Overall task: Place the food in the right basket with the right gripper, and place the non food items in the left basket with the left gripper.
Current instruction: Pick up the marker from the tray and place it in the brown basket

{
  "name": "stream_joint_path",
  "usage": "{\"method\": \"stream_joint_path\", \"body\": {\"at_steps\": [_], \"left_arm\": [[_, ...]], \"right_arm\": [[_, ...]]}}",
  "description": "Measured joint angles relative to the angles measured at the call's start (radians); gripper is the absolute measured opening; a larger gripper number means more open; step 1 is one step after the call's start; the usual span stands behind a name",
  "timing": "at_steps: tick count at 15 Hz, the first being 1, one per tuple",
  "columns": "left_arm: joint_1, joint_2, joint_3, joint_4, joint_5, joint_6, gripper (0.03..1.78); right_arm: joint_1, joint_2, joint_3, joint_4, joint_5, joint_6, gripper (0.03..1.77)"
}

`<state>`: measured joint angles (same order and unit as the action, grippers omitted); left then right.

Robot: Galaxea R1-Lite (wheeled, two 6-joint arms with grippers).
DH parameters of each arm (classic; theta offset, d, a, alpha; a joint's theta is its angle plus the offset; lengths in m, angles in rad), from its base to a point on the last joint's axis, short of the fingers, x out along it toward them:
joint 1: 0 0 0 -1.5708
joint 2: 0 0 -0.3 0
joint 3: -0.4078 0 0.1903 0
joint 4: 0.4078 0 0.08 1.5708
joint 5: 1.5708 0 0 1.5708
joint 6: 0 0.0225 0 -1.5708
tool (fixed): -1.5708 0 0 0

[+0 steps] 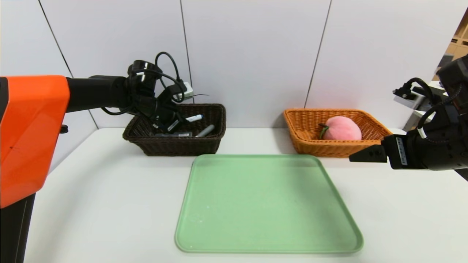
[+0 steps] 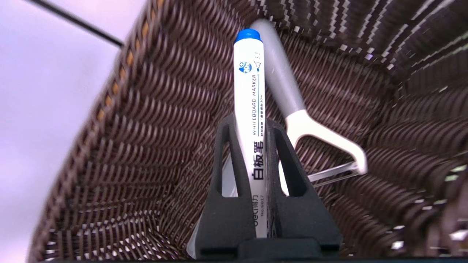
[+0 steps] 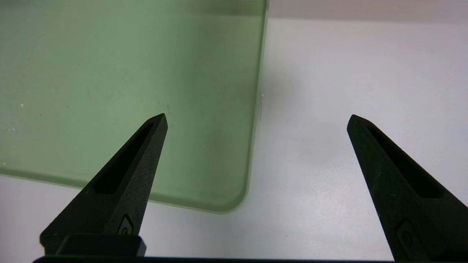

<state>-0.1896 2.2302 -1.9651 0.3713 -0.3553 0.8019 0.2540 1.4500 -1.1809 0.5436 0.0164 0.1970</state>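
Over the dark brown left basket my left gripper is shut on the white marker with the blue cap, which sticks out past the fingertips. The wrist view has this gripper inside the woven basket, above the white peeler with a grey handle. The peeler's handle and a dark grey case lie in the basket. In the orange-tan right basket rests the pink plush peach. My right gripper hovers open and empty in front of that basket.
A bare green tray lies in the middle of the white table. My right gripper hangs over the tray's corner and the table beside it. A panelled wall rises close behind both baskets.
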Motion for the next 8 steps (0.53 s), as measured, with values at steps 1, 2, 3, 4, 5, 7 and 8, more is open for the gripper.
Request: {"method": "stream_joint_path", "body": {"at_steps": [1, 2, 3, 4, 5, 7, 8], "left_arm": [[0.0, 0.004, 0.0, 0.0, 0.0, 0.0, 0.16], [0.0, 0.008, 0.0, -0.001, 0.0, 0.0, 0.37], [-0.002, 0.01, 0.0, 0.0, 0.0, -0.002, 0.52], [-0.002, 0.011, 0.0, 0.0, 0.0, -0.004, 0.66], [0.0, 0.012, -0.001, 0.001, -0.001, -0.006, 0.8], [0.0, 0.012, -0.001, 0.001, -0.001, -0.011, 1.0], [-0.001, 0.009, -0.002, 0.001, 0.0, -0.019, 1.09]], "right_arm": [[0.0, 0.0, 0.001, 0.0, 0.0, 0.001, 1.7], [0.0, -0.001, 0.001, 0.0, 0.0, 0.001, 1.7], [0.0, -0.002, 0.001, 0.0, 0.0, 0.0, 1.7], [0.0, -0.002, 0.001, 0.0, 0.0, 0.001, 1.7], [0.0, -0.003, 0.001, 0.0, 0.0, 0.001, 1.7], [0.0, -0.004, 0.001, 0.001, 0.0, 0.001, 1.7], [0.0, -0.006, 0.001, 0.001, 0.0, 0.001, 1.7]]}}
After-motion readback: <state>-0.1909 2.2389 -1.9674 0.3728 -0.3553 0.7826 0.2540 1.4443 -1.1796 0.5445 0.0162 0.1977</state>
